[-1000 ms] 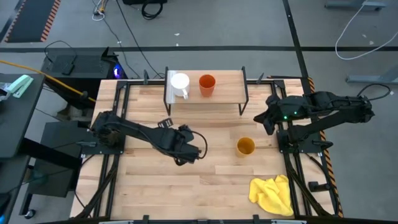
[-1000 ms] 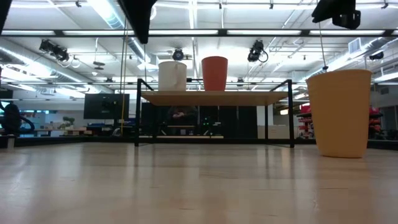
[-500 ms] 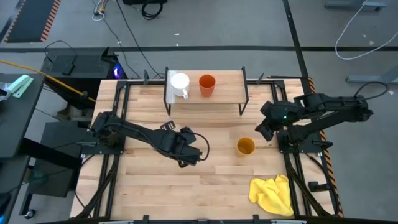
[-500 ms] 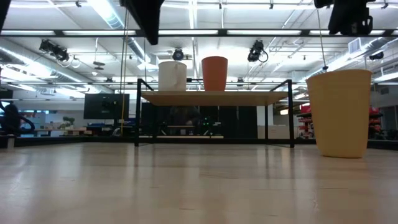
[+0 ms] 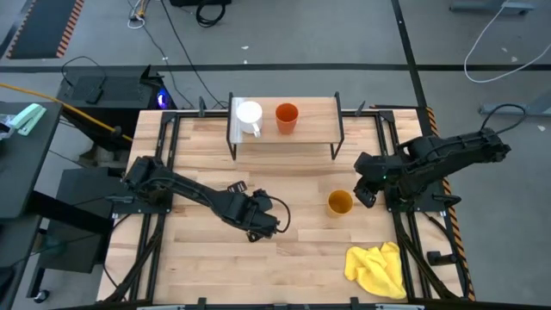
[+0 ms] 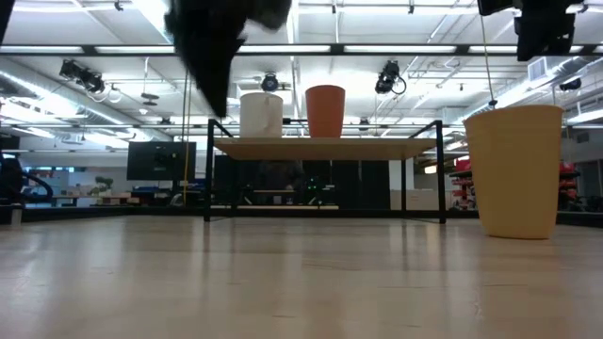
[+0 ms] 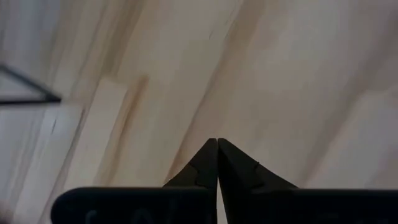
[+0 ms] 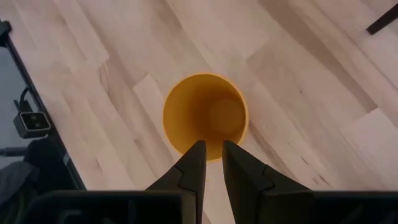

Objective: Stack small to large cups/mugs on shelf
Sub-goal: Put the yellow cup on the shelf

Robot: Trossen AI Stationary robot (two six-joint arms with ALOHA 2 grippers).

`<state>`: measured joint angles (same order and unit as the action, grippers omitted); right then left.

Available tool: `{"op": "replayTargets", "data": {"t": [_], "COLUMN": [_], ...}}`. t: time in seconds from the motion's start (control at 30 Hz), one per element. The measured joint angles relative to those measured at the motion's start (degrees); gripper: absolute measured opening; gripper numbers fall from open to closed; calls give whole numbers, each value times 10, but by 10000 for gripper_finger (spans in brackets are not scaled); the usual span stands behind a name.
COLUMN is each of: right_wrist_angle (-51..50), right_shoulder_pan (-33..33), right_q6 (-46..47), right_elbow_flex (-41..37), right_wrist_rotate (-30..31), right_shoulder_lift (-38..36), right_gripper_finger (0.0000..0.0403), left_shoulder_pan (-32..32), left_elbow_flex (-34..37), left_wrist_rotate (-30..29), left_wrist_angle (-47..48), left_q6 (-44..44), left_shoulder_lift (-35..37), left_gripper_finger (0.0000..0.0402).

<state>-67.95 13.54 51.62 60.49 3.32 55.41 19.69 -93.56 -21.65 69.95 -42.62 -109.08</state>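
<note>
The mustard-yellow cup (image 5: 340, 203) stands upright on the tabletop, large at the right of the low view (image 6: 513, 169). The white mug (image 5: 249, 114) and the orange-red cup (image 5: 287, 116) stand side by side on the light-wood shelf (image 5: 297, 133) at the far edge. My right gripper (image 8: 211, 144) hovers just above and to the right of the yellow cup (image 8: 205, 115), fingers a narrow gap apart over its rim. My left gripper (image 7: 216, 143) is shut over bare wood near the table's middle (image 5: 258, 229).
A crumpled yellow cloth (image 5: 379, 269) lies near the table's near right corner. The shelf's black legs (image 6: 209, 169) stand on the far part of the table. Bare wood lies between the shelf and the yellow cup. The right half of the shelf top (image 6: 396, 144) is bare.
My right gripper has moved toward the table's near edge, closing in on the mustard-yellow cup. My left gripper has drifted toward the near edge and come lower. The cups have not moved.
</note>
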Motion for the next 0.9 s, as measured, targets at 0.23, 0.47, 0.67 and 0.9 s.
{"op": "replayTargets", "data": {"t": [0.23, 0.47, 0.67, 0.9], "right_wrist_angle": [-9, -26, -26, -27], "right_shoulder_pan": [6, 4, -11, -33], "right_q6": [24, 22, 8, 10], "right_elbow_flex": [0, 0, 0, 0], "right_wrist_rotate": [11, 11, 11, 6], "right_shoulder_lift": [2, 23, 38, 75], "right_gripper_finger": [61, 63, 90, 140], "left_shoulder_pan": [-19, -19, -29, -40], "left_elbow_flex": [94, 199, 271, 335], "left_wrist_rotate": [24, 44, 58, 65], "left_wrist_angle": [-39, -124, -175, -196], "left_q6": [-16, -19, -45, -62], "left_shoulder_lift": [32, 122, 197, 231], "left_gripper_finger": [10, 17, 33, 17]}}
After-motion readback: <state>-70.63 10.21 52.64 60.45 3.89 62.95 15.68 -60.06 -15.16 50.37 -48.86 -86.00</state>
